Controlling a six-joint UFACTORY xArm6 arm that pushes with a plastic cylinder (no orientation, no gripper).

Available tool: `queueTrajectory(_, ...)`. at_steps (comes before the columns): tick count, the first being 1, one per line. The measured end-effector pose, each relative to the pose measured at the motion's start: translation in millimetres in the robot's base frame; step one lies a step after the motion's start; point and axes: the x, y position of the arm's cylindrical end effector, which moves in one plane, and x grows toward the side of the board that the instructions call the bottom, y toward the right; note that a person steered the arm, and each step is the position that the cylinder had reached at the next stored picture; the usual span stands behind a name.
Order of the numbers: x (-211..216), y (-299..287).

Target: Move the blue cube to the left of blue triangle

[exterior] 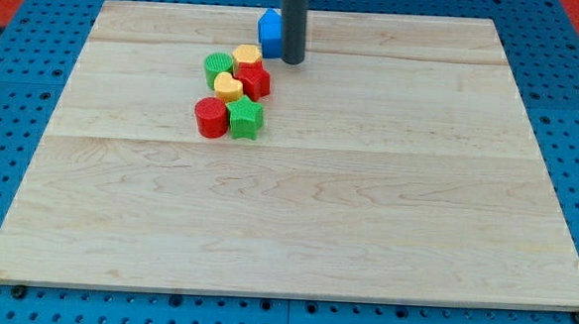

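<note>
Nearest in the cluster on the table [296, 232] sit a red cylinder [210, 117] and, touching its right side, a green star [244, 117]. Just beyond them lie a yellow heart [228, 87] and a red star [253, 79], then a green cylinder [218, 66] and a yellow block [246, 56]. Farthest, near the far edge, two blue blocks show: a cube and, just beyond it, a triangle. My tip [292, 60] rests against the cube's right side. There is no pincer, only the rod.
</note>
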Motion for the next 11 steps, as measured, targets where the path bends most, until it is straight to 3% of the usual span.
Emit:
queueTrajectory(1,-12,15)
queueTrajectory(4,-36,-122)
queueTrajectory(6,-65,-157)
queueTrajectory(9,-78,-141)
queueTrajectory(11,-97,-65)
